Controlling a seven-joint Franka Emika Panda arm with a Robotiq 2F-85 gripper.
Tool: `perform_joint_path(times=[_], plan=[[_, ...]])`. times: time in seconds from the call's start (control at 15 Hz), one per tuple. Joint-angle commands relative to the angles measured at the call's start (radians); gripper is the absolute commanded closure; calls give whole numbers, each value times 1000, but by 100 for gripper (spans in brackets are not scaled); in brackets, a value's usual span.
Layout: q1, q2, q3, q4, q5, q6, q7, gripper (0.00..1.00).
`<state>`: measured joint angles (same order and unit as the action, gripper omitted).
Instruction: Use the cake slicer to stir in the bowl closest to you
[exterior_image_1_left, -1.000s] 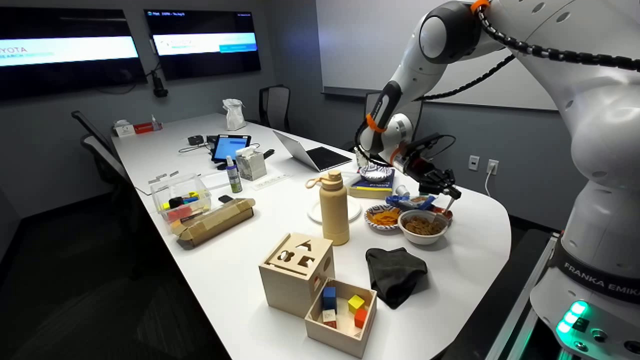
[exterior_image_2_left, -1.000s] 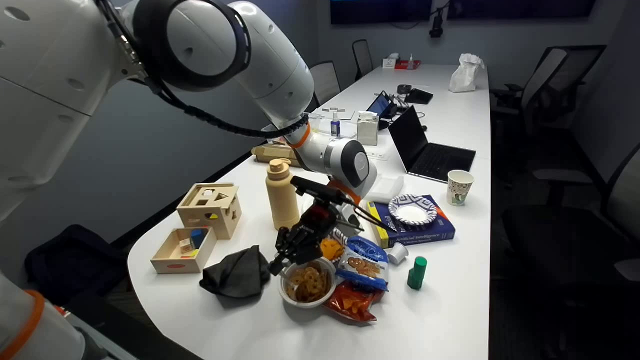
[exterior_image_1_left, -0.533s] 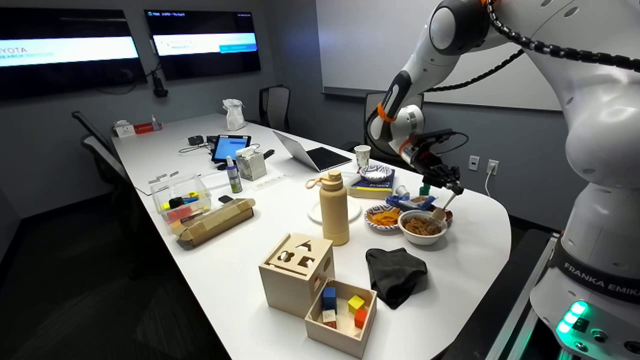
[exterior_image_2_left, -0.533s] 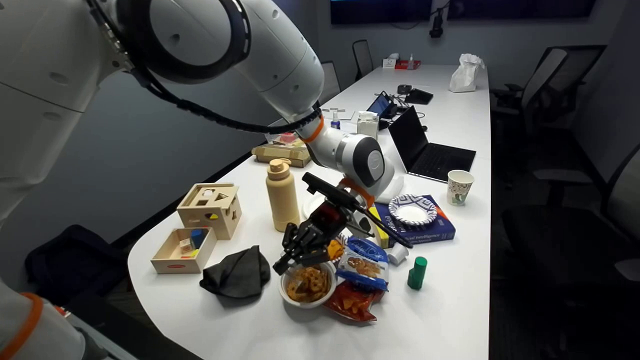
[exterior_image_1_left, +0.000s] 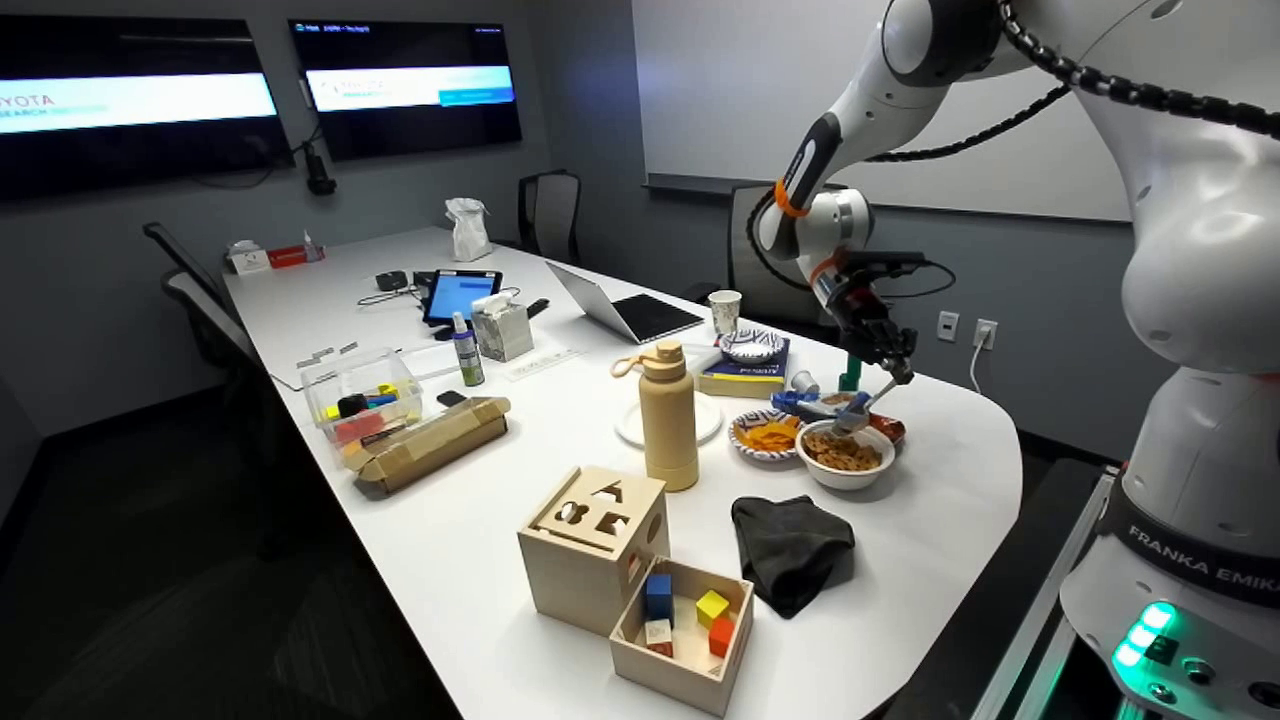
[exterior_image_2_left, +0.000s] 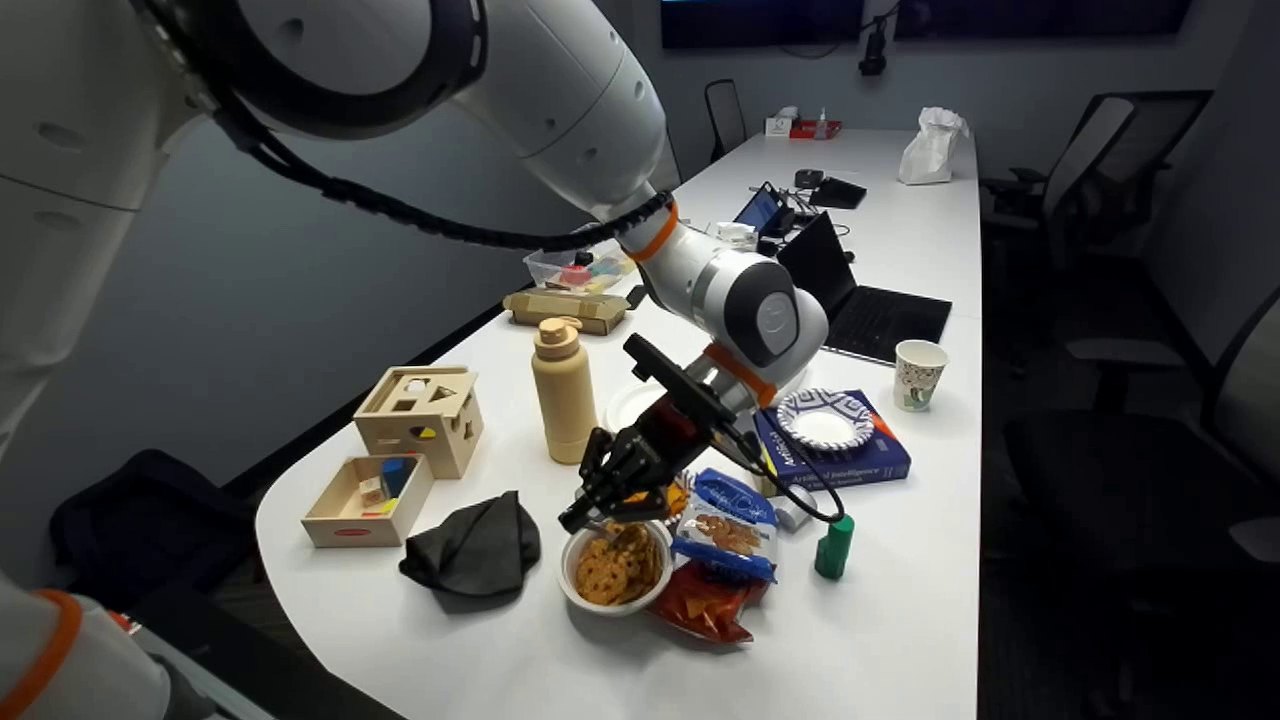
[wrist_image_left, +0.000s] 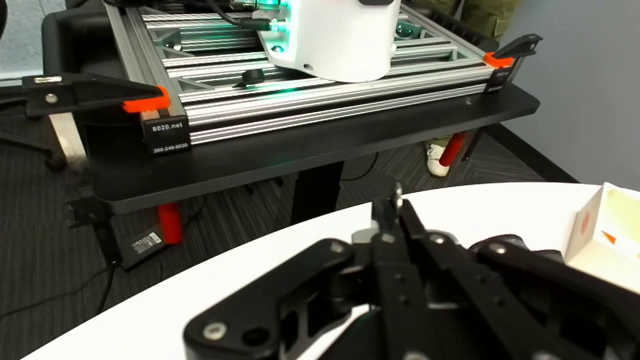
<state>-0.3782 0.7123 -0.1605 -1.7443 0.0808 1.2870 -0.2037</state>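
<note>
Clamping, with the black two-fingered gripper (exterior_image_1_left: 902, 376), a silvery cake slicer (exterior_image_1_left: 852, 413), tilted down over the upright, round white bowl (exterior_image_1_left: 845, 481) just below, full of orange-brown, disc-shaped snacks (exterior_image_1_left: 838, 453).

In an exterior view, the bowl (exterior_image_2_left: 612, 609) sits between the cloth (exterior_image_2_left: 474, 548) and 2 snack bags (exterior_image_2_left: 728, 537).

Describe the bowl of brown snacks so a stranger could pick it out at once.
Find the rounded end of the long white table. There, the white bowl stands between a crumpled black cloth and a blue snack bag. Its plain rim and brown snacks set it apart from the pattern-rimmed bowl of orange snacks beside it.
</note>
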Motion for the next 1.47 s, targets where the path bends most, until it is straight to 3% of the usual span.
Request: perform_joint_path(times=[0.0,0.53,1.2,1.4], plan=[[-1,-8,2,-30,18,22,-21,99],[-4,6,6,-49,20,32,-60,99],[24,75,-22,-18,-91,-191,50,99],[9,52,-8,-39,-76,-160,12,99]])
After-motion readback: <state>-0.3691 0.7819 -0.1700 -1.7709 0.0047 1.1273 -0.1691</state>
